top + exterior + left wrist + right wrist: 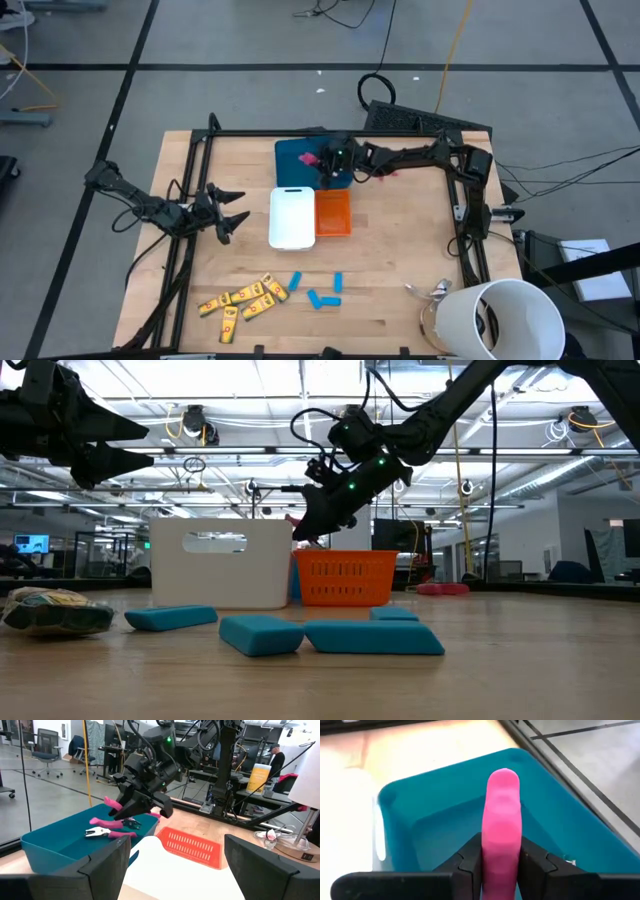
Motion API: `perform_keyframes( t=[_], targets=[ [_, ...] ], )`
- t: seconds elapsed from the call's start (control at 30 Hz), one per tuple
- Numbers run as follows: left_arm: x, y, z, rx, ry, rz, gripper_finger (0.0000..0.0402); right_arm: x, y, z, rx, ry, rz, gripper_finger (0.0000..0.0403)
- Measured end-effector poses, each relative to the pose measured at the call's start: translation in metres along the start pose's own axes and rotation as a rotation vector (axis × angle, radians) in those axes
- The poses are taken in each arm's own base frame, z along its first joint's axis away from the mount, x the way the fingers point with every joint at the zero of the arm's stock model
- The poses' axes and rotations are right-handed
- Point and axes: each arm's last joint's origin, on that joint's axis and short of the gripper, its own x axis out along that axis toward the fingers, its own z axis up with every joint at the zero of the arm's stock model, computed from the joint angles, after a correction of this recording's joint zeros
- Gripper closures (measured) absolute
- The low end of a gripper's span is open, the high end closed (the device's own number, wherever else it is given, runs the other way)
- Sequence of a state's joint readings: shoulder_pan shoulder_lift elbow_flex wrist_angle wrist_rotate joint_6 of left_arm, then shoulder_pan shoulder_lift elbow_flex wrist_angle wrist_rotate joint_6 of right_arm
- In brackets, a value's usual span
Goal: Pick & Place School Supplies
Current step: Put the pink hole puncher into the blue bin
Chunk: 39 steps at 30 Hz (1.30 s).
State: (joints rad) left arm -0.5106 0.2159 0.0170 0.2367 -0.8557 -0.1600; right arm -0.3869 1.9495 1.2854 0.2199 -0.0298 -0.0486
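Right claw [501, 862] clamped pliers [503, 820] over teal tray [560, 820] | one inside; yellow [245, 297], blue pieces [322, 290] left (left claw [232, 212] apart)

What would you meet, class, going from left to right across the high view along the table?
Left tool → white tray → orange tray → right arm's base. The teal tray and right tool overlap the others, so I leave them out.

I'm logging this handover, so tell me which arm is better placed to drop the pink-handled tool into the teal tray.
Right. The right gripper is shut on a pink-handled plier-like tool above the teal plastic tray; the left gripper hangs open beside the trays.
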Motion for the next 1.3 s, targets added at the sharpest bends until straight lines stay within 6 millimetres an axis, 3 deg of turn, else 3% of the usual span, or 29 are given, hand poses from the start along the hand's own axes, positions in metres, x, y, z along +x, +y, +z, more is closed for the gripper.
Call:
perform_keyframes(
  t=[0.23, 0.4, 0.6, 1.3],
  targets=[
    [0.0, 0.0, 0.0, 0.0, 0.0, 0.0, 0.0078, 0.0, 0.005, -0.005, -0.048, 0.05, 0.013, 0.0322],
    [0.0, 0.0, 0.0, 0.0, 0.0, 0.0, 0.0078, 0.0, 0.005, -0.008, 0.012, 0.085, 0.017, 0.0322],
    [0.0, 0.0, 0.0, 0.0, 0.0, -0.001, 0.0078, -0.001, 0.008, -0.009, 0.086, 0.093, 0.138, 0.0322],
    [0.0, 0.0, 0.0, 0.0, 0.0, 0.0, 0.0078, -0.001, 0.019, -0.01, 0.078, 0.106, 0.159, 0.0322]
  ],
)
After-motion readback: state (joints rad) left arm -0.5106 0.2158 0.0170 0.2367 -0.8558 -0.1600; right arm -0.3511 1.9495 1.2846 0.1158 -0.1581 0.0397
